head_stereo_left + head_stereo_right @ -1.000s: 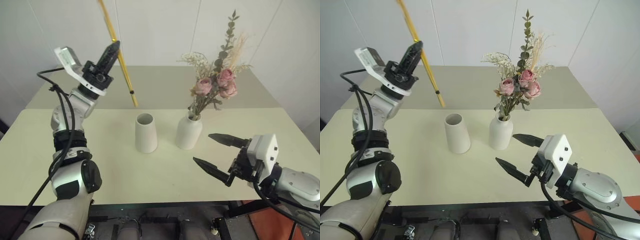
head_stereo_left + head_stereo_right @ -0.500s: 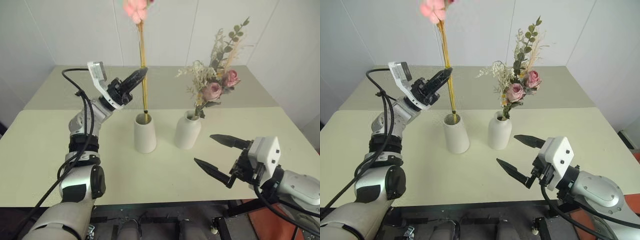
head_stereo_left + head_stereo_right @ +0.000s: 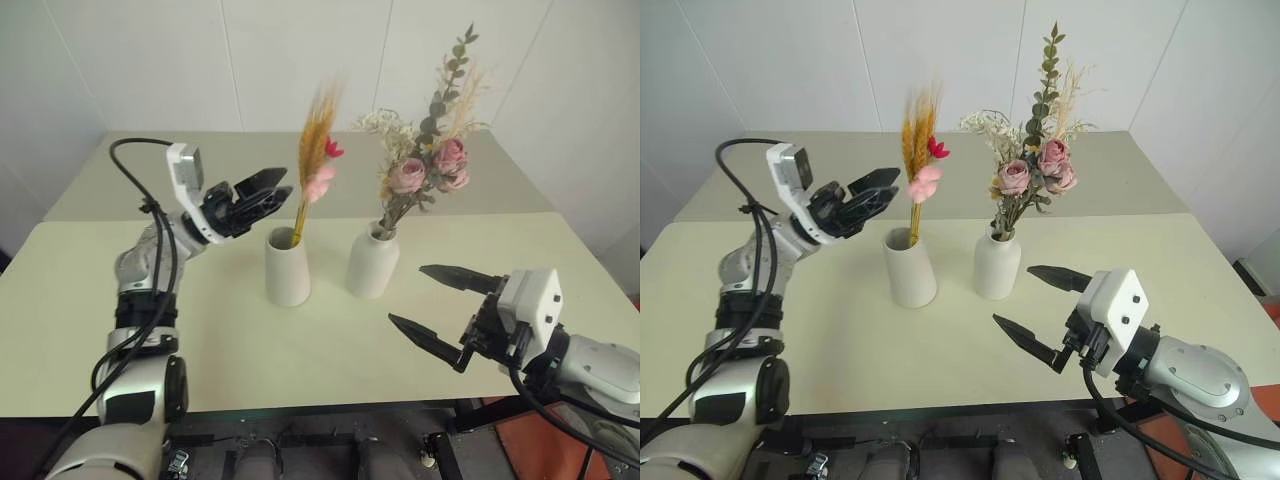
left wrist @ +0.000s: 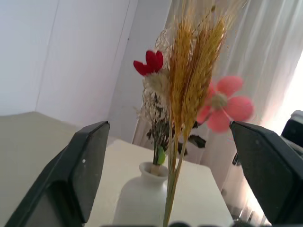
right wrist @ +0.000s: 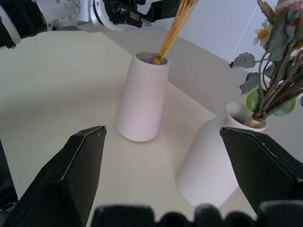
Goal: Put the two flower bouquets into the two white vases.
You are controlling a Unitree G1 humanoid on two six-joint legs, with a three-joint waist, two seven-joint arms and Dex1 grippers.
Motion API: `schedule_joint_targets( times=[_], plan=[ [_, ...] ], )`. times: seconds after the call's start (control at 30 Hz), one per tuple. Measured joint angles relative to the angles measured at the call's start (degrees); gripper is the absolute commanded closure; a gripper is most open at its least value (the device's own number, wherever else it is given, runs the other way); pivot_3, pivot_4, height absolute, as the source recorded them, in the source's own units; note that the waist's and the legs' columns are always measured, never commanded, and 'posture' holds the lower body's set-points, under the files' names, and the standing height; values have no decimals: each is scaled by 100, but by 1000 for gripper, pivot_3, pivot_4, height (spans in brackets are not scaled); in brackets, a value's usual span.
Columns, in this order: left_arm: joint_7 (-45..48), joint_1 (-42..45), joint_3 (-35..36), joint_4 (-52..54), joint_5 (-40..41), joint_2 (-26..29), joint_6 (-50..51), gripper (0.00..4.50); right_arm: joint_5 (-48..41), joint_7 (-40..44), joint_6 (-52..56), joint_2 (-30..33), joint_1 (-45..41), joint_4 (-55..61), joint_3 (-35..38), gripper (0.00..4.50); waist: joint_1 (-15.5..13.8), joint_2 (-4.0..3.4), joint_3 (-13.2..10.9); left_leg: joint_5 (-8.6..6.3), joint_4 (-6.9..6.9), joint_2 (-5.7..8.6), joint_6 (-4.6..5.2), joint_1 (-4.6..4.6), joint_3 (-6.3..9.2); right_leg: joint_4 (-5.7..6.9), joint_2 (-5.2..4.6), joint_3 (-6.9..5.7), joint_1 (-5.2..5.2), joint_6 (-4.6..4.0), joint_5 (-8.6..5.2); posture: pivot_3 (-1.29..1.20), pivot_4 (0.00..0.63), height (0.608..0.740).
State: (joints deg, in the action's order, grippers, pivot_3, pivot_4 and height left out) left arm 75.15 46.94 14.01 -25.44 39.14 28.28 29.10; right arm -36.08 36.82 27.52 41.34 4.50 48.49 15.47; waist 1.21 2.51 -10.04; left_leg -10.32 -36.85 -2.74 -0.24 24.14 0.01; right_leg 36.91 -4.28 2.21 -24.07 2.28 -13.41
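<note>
I find the straw bundle [image 3: 312,165] standing in the cone vase [image 3: 286,266], and the rose bunch [image 3: 428,170] in the narrow-necked vase [image 3: 373,262] beside it. The left gripper [image 3: 262,190] is released just beside the stalks; the right gripper [image 3: 432,308] is spread and empty. I would back the left straight away from the cone vase, clear of the stalks.

My left arm [image 3: 150,290] is silver-grey segments with black joint bands and a loose black cable, a white camera block [image 3: 183,170] at its wrist, while my right gripper [image 3: 440,310] carries long black pointed fingers off a white housing [image 3: 530,300].
</note>
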Motion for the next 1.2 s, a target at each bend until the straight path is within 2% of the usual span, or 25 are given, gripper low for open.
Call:
schedule_joint_targets(
  times=[0.1, 0.23, 0.43, 0.6, 0.8, 0.93, 1.1, 1.2],
  plan=[
    [-133, -600, 157, 260, 2, 460, 138, 21, -2, -78, 4, 0, 266, 135, 142, 0, -33, 0, 0, 0, 0, 0, 0, 2, -1, -1, -3, -1, 0, 0, -1, 0, 150, 740],
    [-268, -1201, 422, 582, 51, 815, 261, 21, -20, -93, 10, -6, 788, 395, 424, 0, -85, 0, 0, 0, -1, -2, 0, 5, -1, -4, -5, -8, 1, 0, -1, 0, 150, 740],
    [-16, -1300, 391, 967, 35, 1425, 311, 21, 23, -116, -3, -45, 960, 333, 639, 0, -106, 0, 2, 0, -2, -3, -1, -2, -5, -7, -5, -6, 3, 2, -5, 0, 150, 740],
    [535, -1496, 99, 1599, 42, 1688, 252, 21, 94, 67, -234, -52, 965, 52, 776, 0, -100, 0, 2, 0, -1, -4, -1, 1, -9, -11, -4, -3, 2, 1, -4, 0, 150, 740],
    [681, -1623, 83, 1716, 76, 1979, 229, 21, 100, 262, -309, 14, 522, -264, 664, 0, -40, 0, 2, 0, -1, -8, -1, -1, -10, -8, -1, -1, 0, 1, -4, 0, 150, 740],
    [658, -2002, 326, 1917, 133, 2196, 218, 21, 76, 514, -310, 137, 178, -607, 543, 0, -25, 0, 1, 0, 4, -9, -1, 1, -13, -9, -2, 1, -5, 0, -5, 0, 150, 740],
    [488, -2842, 810, 2444, 241, 2362, 254, 21, -482, 793, -202, 178, 150, -760, 655, 0, -46, 0, 1, 0, 5, -10, -1, 2, -15, -10, -4, 1, -6, 0, -6, 0, 150, 740],
    [275, -3058, 980, 2747, 334, 2342, 247, 21, -551, 967, -195, 410, 201, -912, 837, 0, -100, 0, 1, 0, 3, -9, -1, -3, -17, -14, -9, -1, 2, -16, -15, 0, 150, 740]
  ],
)
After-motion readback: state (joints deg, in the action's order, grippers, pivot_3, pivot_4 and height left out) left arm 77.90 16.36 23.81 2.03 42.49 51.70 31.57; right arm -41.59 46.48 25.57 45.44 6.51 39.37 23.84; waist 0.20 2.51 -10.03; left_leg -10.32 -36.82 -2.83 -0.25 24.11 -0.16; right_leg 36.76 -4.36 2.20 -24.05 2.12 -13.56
